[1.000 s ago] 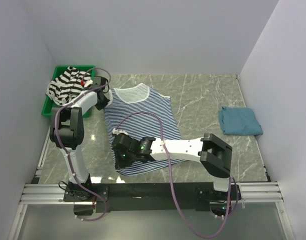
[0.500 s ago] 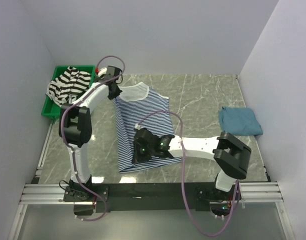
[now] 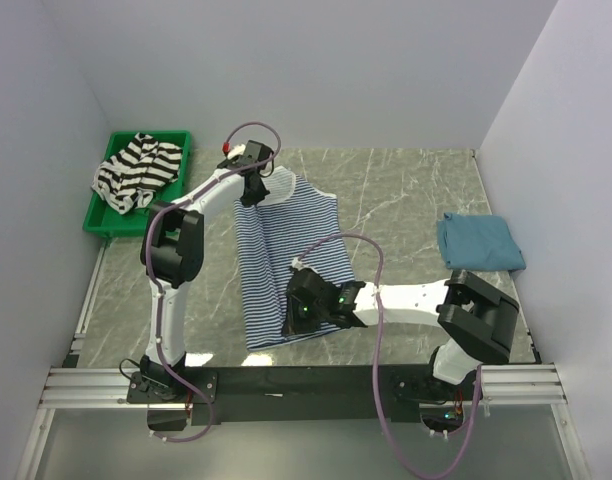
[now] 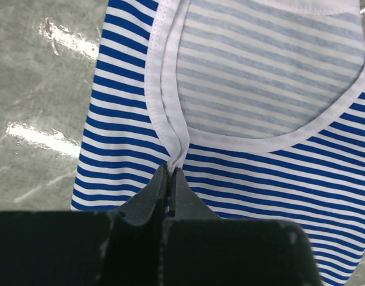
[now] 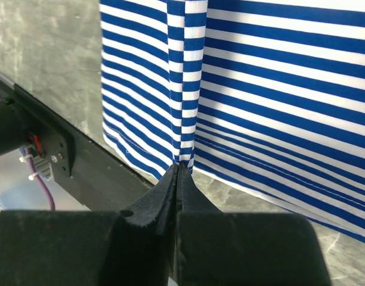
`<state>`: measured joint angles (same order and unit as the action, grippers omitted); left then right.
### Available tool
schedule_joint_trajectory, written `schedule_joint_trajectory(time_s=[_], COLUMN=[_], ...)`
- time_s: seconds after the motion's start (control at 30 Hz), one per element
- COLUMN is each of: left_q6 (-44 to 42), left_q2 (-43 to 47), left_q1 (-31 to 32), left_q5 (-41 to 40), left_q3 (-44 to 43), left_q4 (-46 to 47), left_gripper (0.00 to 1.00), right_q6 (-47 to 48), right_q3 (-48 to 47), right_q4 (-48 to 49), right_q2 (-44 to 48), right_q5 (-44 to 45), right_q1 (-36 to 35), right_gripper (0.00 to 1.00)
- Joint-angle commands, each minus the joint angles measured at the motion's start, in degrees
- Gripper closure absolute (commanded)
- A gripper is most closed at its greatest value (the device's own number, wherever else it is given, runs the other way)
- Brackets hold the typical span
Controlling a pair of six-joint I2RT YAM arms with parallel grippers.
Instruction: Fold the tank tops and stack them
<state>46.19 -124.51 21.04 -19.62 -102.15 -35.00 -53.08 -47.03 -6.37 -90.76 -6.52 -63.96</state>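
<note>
We have the thin-striped blue-and-white tank top (image 3: 286, 262) lying on the table (image 3: 406, 200) between our grippers, the left gripper (image 4: 169, 173) clamped on its white neckline trim, the right gripper (image 5: 180, 169) clamped on a hem fold, the teal tank top (image 3: 478, 243) well to that gripper's right, and the wide-striped black-and-white tank top (image 3: 136, 170) in the green bin (image 3: 102, 224) left of the left gripper.

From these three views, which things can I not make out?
- Top view: the right arm covers part of the blue-and-white striped top at its hem.
- Top view: the black-and-white striped top lies bunched in the green bin, shape hidden.
- Wrist views: edges crop the blue-and-white striped top.
- Teal top: folds too small to count.
</note>
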Motion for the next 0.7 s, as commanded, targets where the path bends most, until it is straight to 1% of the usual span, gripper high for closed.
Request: schedule_joint_trajectory(time_s=[0.0,0.2,0.23,0.33,0.37,0.4,0.43,0.47,0.53,0.6,0.63,0.67], left_q6=[0.65,-0.05,-0.31,-1.19,-1.63,-2.24,-2.60,-2.69,-1.64,0.81,1.78,2.66], left_q2=[0.58,0.06,-0.03,0.84,2.15,2.95,3.83,5.49,6.82,7.96,8.14,8.23], left_q1=[0.23,0.32,0.32,0.32,0.32,0.23,0.23,0.15,-0.29,-1.43,-1.96,-2.40], left_q5=[-1.65,0.19,0.54,2.30,2.74,3.61,4.06,3.97,3.62,4.14,4.76,4.76], left_q3=[-2.44,-2.44,-2.35,-0.95,-0.25,0.89,1.68,2.30,3.36,4.67,5.11,5.29], left_q4=[2.31,3.45,3.54,5.55,7.74,8.63,9.85,11.35,11.28,11.01,10.84,10.05], left_gripper=[1.00,0.99,0.98,0.72,0.53,0.46,0.36,0.34,0.33,0.37,0.45,0.50], right_q6=[-1.58,-2.46,-2.55,-2.64,-2.64,-2.73,-2.73,-2.99,-2.82,-1.68,-0.89,0.68], right_q3=[1.58,3.17,3.25,3.61,3.96,4.39,4.75,5.10,5.37,4.06,3.18,0.64], right_q4=[1.71,1.98,1.89,0.75,0.14,-1.17,-1.88,-2.76,-5.31,-6.89,-6.99,-7.34], right_q2=[2.52,2.96,3.05,4.53,5.41,6.38,8.65,9.80,12.78,13.50,12.98,12.11], right_q5=[0.37,1.43,1.43,2.91,3.79,4.76,6.33,8.09,10.99,13.46,13.99,14.43], right_q1=[-0.11,-0.19,-0.11,-0.11,-0.19,-0.20,-0.20,-0.20,-0.28,-0.46,-0.46,-0.89], right_gripper=[1.00,1.00,1.00,0.85,0.73,0.68,0.63,0.59,0.58,0.58,0.59,0.61])
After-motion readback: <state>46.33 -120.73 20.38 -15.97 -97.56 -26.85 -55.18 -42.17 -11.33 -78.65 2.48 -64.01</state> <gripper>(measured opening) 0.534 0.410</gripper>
